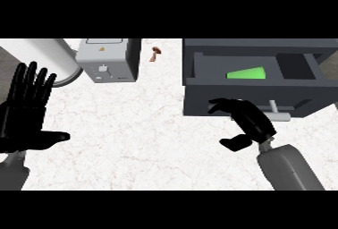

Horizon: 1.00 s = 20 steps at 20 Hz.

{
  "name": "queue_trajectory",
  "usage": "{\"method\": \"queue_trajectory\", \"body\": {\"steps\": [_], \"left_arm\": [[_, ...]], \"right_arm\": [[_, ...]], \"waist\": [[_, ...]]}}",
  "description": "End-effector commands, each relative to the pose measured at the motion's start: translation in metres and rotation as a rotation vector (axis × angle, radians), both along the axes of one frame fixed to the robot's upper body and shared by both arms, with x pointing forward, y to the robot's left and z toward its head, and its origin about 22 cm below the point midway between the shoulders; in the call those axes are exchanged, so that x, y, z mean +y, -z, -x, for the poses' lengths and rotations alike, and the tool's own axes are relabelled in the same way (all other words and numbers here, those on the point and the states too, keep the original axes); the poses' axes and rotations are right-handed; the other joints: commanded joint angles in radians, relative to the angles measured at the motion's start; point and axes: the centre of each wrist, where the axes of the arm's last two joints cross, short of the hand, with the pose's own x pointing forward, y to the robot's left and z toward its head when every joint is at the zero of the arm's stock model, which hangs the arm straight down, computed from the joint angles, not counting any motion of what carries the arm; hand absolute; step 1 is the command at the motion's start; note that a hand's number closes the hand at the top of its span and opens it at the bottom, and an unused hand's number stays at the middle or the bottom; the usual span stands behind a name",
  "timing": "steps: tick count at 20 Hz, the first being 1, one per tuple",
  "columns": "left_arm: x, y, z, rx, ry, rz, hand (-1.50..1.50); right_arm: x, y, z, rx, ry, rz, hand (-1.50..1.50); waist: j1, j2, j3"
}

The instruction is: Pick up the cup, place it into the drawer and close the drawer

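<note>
Your right hand (246,123) is sitting closest to you, black fingers relaxed and spread a bit, holding nothing, with the grey forearm (288,167) coming up from the lower right. Its fingertips are hovering right at the front face of the dark grey open drawer (247,100), just left of the pale grey cylindrical handle (277,112) that's sticking out of that front. Can't really tell if the fingers are touching the panel or just in front of it.

Over on the left edge, your left hand (26,114) is resting open, fingers straight and pointing up, thumb out to the side, gripping nothing.

So where's the bright green tapered cup (247,73)? It's lying on its side inside the drawer's compartment, roughly in the middle, and the drawer is standing pulled out.

On the white marbled counter (132,143) you're also looking at a light grey boxy appliance (105,60) near the top, a white cylinder (56,60) just to its left, and a small brown thing (156,53) off to its right, too tiny to make out.
</note>
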Motion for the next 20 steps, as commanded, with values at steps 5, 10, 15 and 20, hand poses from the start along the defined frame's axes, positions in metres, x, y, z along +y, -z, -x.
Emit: {"method": "queue_trajectory", "body": {"steps": [5,10,15,20], "left_arm": [[0.006,-0.007,0.004,-0.004,0.015,0.009,-1.50],[0.017,0.006,0.020,0.007,-0.003,0.015,-1.50],[0.024,0.027,0.024,-0.009,0.016,0.035,-1.50],[0.031,0.018,0.008,-0.020,0.030,0.024,-1.50]], "right_arm": [[0.002,0.033,-0.054,0.056,0.005,0.042,-1.50],[-0.003,0.058,-0.059,0.091,-0.001,-0.001,-1.50],[-0.029,0.014,-0.103,0.110,0.025,-0.043,-1.50],[-0.050,-0.002,-0.116,0.121,0.025,-0.020,-1.50]], "waist": [[0.001,0.001,0.001],[0.006,0.002,0.001],[0.024,0.012,0.001],[0.030,0.020,0.001]]}}
